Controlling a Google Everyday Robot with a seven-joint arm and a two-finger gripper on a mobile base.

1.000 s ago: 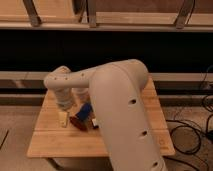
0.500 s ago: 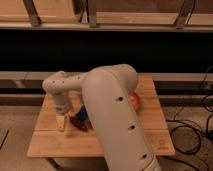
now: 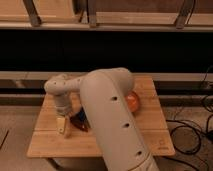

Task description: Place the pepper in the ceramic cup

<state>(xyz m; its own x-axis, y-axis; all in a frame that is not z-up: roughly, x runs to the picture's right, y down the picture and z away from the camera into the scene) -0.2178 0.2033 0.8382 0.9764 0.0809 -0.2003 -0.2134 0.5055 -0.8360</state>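
- Wooden surface set in front of a dark wall, with pale wooden shelving running across the top of the view.
- Low over the near-left part of that surface is the gripper, pointing down at a slight tilt from the wrist. Its yellowish tip is at or just above the wood.
- Whether the gripper is parted, closed or clamped on something cannot be told from this view.
- Just beside the gripper, on the side toward the bowl, lies a small dark-and-red patch. It could be the pepper or some other small item, and I cannot tell which.
- In front of that, the bulky pale arm rises from the bottom edge, bends at the elbow and reaches back across to the wrist. It hides most of the middle of the surface.
- An orange bowl peeks out past the arm on the far-right part of the surface, well apart from the gripper.
- No ceramic cup shows anywhere; it is probably hidden behind the arm.
- Judged from the lowered pose, the step in hand is the pick: reaching for the pepper or closing on it, with the placing not yet done.
- The next move would call for a firm hold on the slender pepper and a straight lift clear of the neighbouring item. A carry to the cup would follow, ending with the gripper centred over the small rim before letting go.
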